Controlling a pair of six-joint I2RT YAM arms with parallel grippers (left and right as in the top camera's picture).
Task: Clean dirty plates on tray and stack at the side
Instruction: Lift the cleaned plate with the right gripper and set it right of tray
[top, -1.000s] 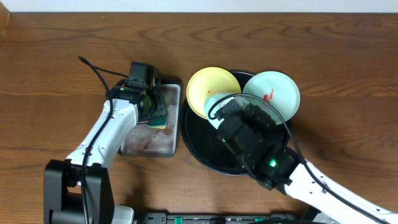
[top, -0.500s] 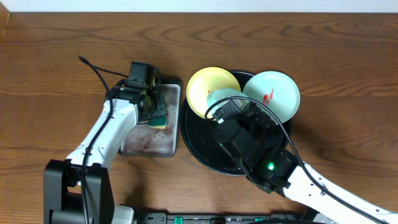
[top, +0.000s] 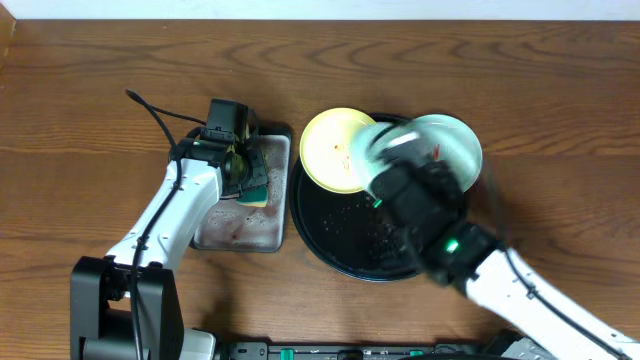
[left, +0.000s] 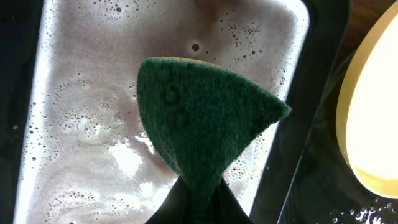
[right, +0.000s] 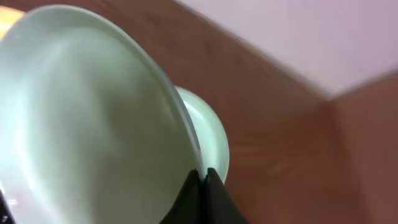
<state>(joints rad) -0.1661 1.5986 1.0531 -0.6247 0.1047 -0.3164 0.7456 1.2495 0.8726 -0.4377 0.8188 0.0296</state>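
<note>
- Black tray (top: 330, 235) sits on the wooden counter (top: 100, 100), right of centre in the overhead view. Droplets speckle its bare floor.
- Yellow plate (top: 330, 150) rests at the tray's upper-left rim and overhangs it.
- Right jaws: pressed together on the rim of the held mint plate (right: 93, 112). In the right wrist view the dark fingertips (right: 196, 199) meet at the plate's lower edge, and the plate stands steeply tilted.
- From overhead the held mint plate is only a pale blur between the yellow plate and the second mint plate (top: 455, 140), over the upper part of the tray. I cannot tell whether it touches either neighbour.
- The second mint plate lies at the tray's upper-right rim and reaches out past it. A red smear (top: 437, 153) marks its left side. In the right wrist view its edge shows just behind the held plate.
- Right arm (top: 520, 290) enters from the lower right. Its wrist end is blurred over the tray.
- Left jaws: clamped on the green sponge (left: 205, 118), pinching its narrow lower end so the pad fans out wide.
- The sponge hangs over the grey metal tray (left: 81, 124), which holds foamy, faintly pink water. Contact between sponge and water cannot be told.
- The grey metal tray sits just left of the black tray, with their edges very close. Whether they touch or stand apart is not resolvable.
- Left arm (top: 170, 215) reaches in from the lower left.
</note>
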